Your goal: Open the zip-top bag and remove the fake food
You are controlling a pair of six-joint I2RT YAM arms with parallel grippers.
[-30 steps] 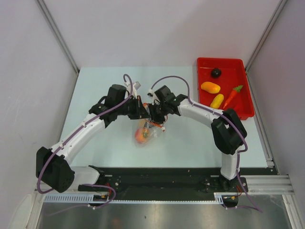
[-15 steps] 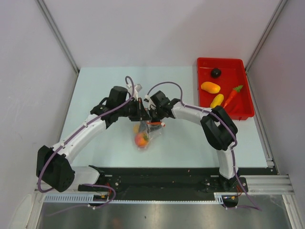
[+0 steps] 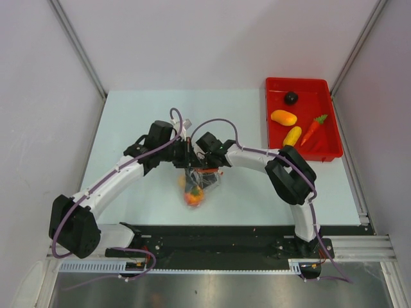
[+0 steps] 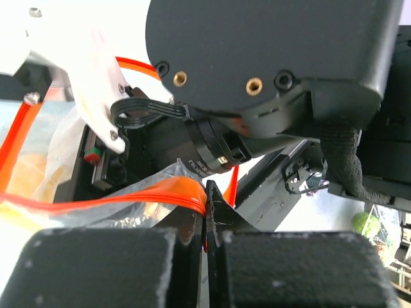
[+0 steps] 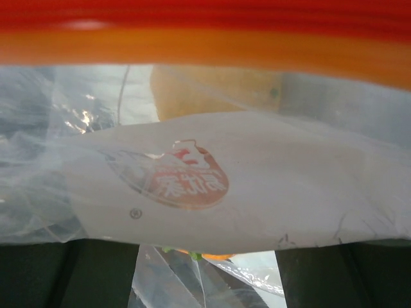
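The zip-top bag (image 3: 194,186) is clear and hangs just under both grippers at mid-table, with an orange-red round fruit (image 3: 191,196) inside. My left gripper (image 3: 188,158) is shut on the bag's orange-red zip strip (image 4: 160,192); its jaws (image 4: 207,215) pinch the strip's end. My right gripper (image 3: 204,162) sits right against the left one. In the right wrist view the bag (image 5: 257,192) fills the frame, the zip strip (image 5: 205,32) along the top. The right fingers (image 5: 64,276) stand wide apart with the bag wall across the gap, their tips hidden. A yellow-orange piece (image 5: 212,90) shows through the plastic.
A red tray (image 3: 321,86) at the back right holds a dark round piece (image 3: 291,97), an orange oval (image 3: 283,117), a yellow oval (image 3: 292,135) and a green-topped carrot (image 3: 313,128). Grey walls stand close on both sides. A black rail runs along the near edge.
My right gripper has moved down and toward the near edge, still beside the left gripper. The bag has shifted a little down and hangs lower under both grippers.
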